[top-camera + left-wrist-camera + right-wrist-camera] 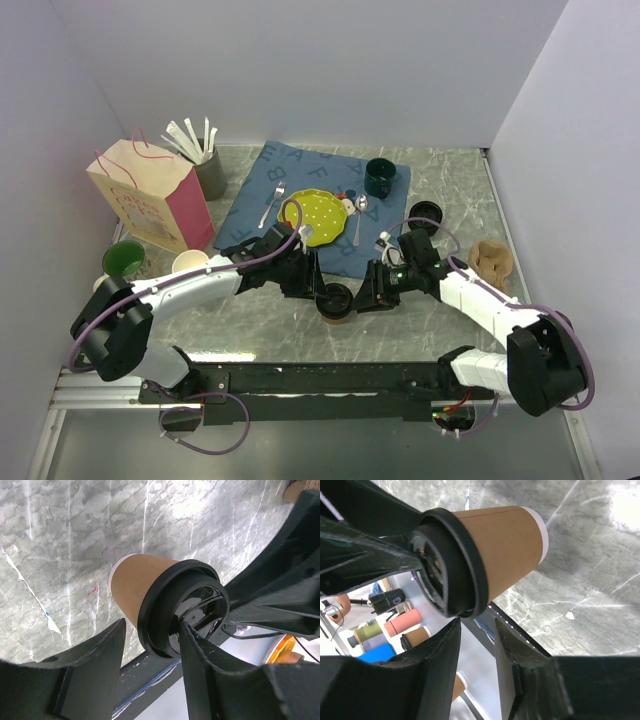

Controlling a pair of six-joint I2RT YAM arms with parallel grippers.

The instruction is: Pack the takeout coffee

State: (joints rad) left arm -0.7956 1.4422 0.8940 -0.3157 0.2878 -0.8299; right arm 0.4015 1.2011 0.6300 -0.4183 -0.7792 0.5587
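**Takeout coffee [336, 300] at near edge of surface [260, 320]**

Top view: the takeout coffee, a brown paper cup with a black lid, sits between the two arms, close to the front rim of the grey marbled surface. I cannot tell whether its base is touching down.

Left gripper [152, 627]: fingers about half open. One finger [200, 670] overlaps the lid face. The other finger [95, 665] lies just beside the cup wall. Whether they clamp the cup cannot be told.

Right gripper [477, 625]: fingers drawn near each other, leaving a narrow gap with nothing seen in it. The lid rim is just above the tips, and contact is unclear.

Well apart, at the far left, a pink-and-tan paper bag [150, 195] stands upright. A dark green mug [380, 178] rests on a blue cloth [260, 200].
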